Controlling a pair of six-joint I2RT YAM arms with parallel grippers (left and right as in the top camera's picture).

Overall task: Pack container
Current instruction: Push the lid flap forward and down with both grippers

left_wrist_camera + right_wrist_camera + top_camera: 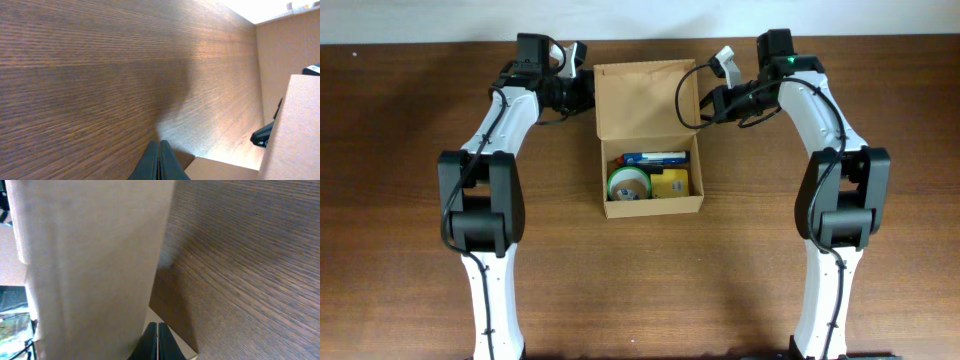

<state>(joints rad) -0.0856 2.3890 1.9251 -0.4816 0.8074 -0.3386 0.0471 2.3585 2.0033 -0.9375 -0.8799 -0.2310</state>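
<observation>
The container [652, 207] is a brown cardboard box in the middle of the table, with its lid flap [640, 100] standing open at the back. Inside lie a green-and-white tape roll [629, 185], a yellow item [673, 184] and a blue-and-white item [655, 158]. My left gripper [586, 92] is shut and empty just beside the flap's left edge. The left wrist view shows its fingers [152, 162] pressed together near cardboard [295, 130]. On the flap's right side my right gripper [704, 107] is also shut and empty, its fingers [165, 342] right at the flap [95, 265].
Dark wooden tabletop [410, 200] lies on all sides of the box. Both arms reach in from the front and bend inward at the back. A pale wall edge [420, 20] runs along the table's far side.
</observation>
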